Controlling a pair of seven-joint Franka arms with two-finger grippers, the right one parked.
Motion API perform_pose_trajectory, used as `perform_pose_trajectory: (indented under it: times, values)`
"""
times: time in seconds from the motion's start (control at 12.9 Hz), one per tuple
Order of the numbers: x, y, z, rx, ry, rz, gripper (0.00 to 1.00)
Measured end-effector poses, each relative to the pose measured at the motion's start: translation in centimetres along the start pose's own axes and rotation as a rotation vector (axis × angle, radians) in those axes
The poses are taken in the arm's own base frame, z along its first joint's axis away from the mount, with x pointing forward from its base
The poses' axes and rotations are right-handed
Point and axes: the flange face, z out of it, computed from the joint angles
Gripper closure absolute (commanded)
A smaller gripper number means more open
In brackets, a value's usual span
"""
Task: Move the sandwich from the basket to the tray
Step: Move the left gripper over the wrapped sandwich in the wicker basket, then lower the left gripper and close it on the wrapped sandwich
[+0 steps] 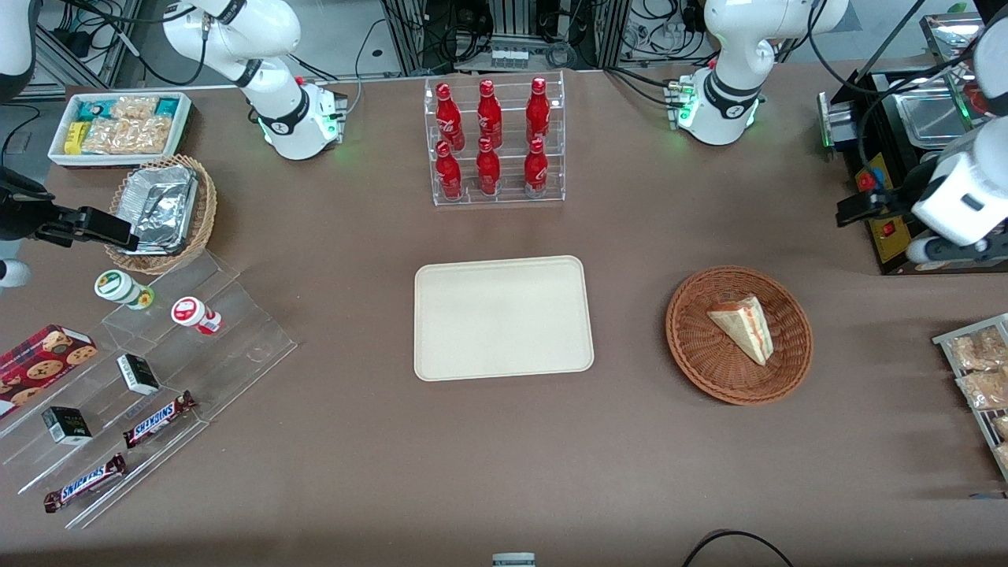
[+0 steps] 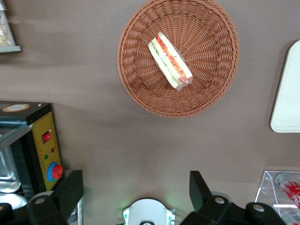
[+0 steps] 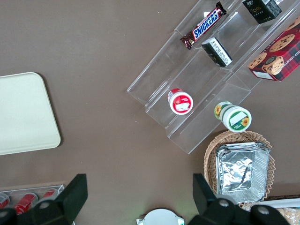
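Note:
The sandwich (image 1: 744,324), a pale bread wedge with red and green filling, lies in the round reddish-brown basket (image 1: 685,346). The cream tray (image 1: 504,315) sits bare at mid-table, beside the basket toward the parked arm's end. My left gripper (image 1: 865,206) hangs above the table, farther from the front camera than the basket and toward the working arm's end. The left wrist view shows the gripper (image 2: 136,192) open with nothing between its fingers, well apart from the sandwich (image 2: 169,61), the basket (image 2: 140,89) and a tray corner (image 2: 287,93).
A black box with red buttons (image 1: 890,228) stands just beside my gripper. A wire shelf of snack packs (image 1: 980,370) is at the working arm's end. A clear rack of red bottles (image 1: 494,142) stands farther back than the tray. Acrylic steps with snacks (image 1: 157,378) and a foil-lined basket (image 1: 161,213) fill the parked arm's end.

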Motion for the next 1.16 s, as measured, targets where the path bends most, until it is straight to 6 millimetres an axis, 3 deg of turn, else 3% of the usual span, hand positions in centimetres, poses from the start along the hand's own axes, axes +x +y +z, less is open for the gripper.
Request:
perform_pose_trajectory:
  times: [0.31,0.54,1.16]
  values:
    - [1.1,1.9,7.0,0.004,0.05,0.025,0.0]
    - [0.7,2.4,11.7,-0.002,0.111,-0.026,0.0]
    - [1.1,4.6,16.2,-0.047,0.201,-0.373,0.0]
